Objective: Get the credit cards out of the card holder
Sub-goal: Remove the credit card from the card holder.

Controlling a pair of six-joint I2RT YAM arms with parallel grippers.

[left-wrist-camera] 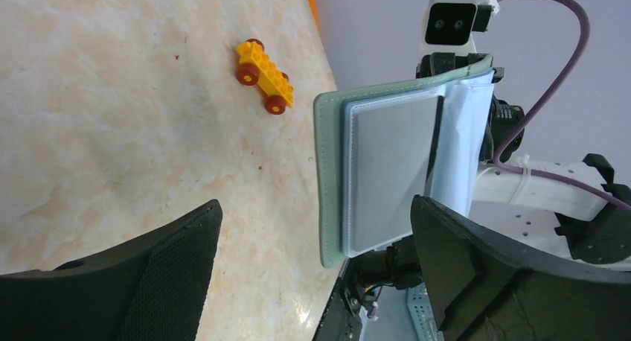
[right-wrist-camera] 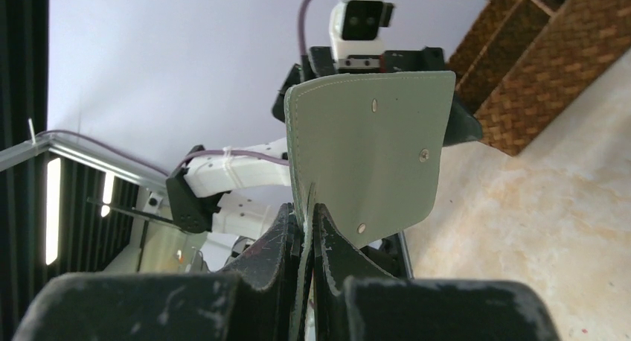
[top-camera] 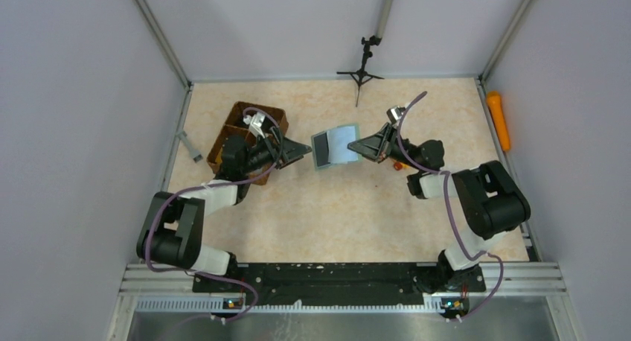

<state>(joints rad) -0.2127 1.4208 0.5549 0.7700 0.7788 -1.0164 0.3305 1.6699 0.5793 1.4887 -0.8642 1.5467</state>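
Observation:
The card holder [top-camera: 338,145] hangs open above the middle of the table, grey-green outside [right-wrist-camera: 368,151] and blue-grey inside [left-wrist-camera: 391,170]. My right gripper [top-camera: 366,145] is shut on its right edge, the fingertips [right-wrist-camera: 307,220] pinching the cover. A dark credit card [top-camera: 321,149] shows in the holder's left half in the top view. In the left wrist view I cannot tell the flat grey pane from a card. My left gripper [top-camera: 303,152] is open just left of the holder. Its fingers [left-wrist-camera: 171,274] stand wide apart, and the holder's lower edge lies beyond the fingertips.
A brown wicker tray [top-camera: 236,115] sits behind the left arm, also in the right wrist view [right-wrist-camera: 543,65]. A yellow toy car [left-wrist-camera: 264,75] lies on the table under the right arm. An orange object [top-camera: 498,119] lies by the right wall. A small tripod [top-camera: 361,73] stands at the back.

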